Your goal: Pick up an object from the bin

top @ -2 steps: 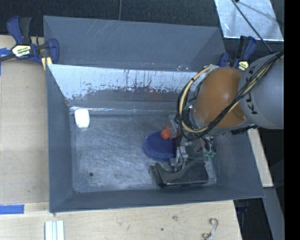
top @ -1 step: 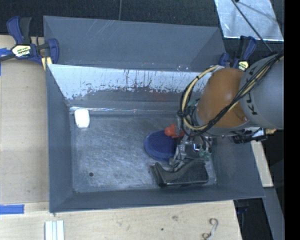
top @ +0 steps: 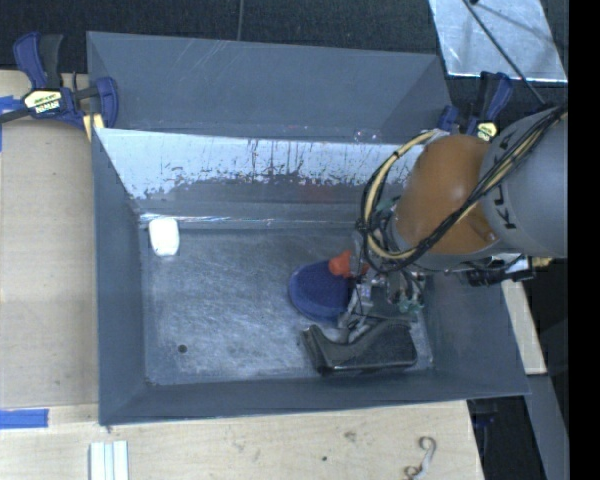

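My gripper (top: 368, 306) reaches down at the right of the bin floor, its body half hidden under the arm's orange cover and cables. It hangs just right of a round blue thing (top: 315, 290) and just above a flat black thing (top: 365, 351) lying near the bin's front wall. A small orange-red thing (top: 340, 265) sits at the blue thing's upper right edge, close against the gripper. The fingertips are lost among cables and the dark objects.
A small white block (top: 164, 236) lies at the far left of the floor near the back wall. A tiny dark speck (top: 182, 348) sits front left. The arm enters from the right over the bin's right wall.
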Robot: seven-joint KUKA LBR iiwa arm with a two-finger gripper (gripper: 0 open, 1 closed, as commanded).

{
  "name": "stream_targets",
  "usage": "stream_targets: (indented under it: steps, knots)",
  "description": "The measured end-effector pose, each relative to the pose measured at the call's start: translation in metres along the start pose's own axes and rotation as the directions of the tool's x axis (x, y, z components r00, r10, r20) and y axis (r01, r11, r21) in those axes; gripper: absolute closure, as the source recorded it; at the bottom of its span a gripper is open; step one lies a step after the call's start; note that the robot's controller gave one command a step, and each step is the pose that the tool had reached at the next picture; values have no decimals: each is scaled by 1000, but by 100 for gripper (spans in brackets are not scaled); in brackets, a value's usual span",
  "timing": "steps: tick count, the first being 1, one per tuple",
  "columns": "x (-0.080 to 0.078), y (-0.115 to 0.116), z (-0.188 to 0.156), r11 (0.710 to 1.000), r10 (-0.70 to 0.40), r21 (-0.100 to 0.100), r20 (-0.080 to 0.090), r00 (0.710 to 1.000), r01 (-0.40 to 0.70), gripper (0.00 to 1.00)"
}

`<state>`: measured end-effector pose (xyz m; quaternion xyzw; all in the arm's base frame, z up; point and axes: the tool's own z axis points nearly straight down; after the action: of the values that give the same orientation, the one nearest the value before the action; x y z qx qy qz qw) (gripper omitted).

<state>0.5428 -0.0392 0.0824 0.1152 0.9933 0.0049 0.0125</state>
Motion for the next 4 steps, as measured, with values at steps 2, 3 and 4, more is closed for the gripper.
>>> stream_targets:
  steps: [2, 3, 4]
  knots:
    - [-82, -21, 7, 899, -437, -31, -59, 898, 436, 100]
    - [-75, -9, -18, 894, -447, -3, -29, 894, 447, 100]
    - [-79, -3, -111, 908, -419, 5, -14, 908, 419, 100]
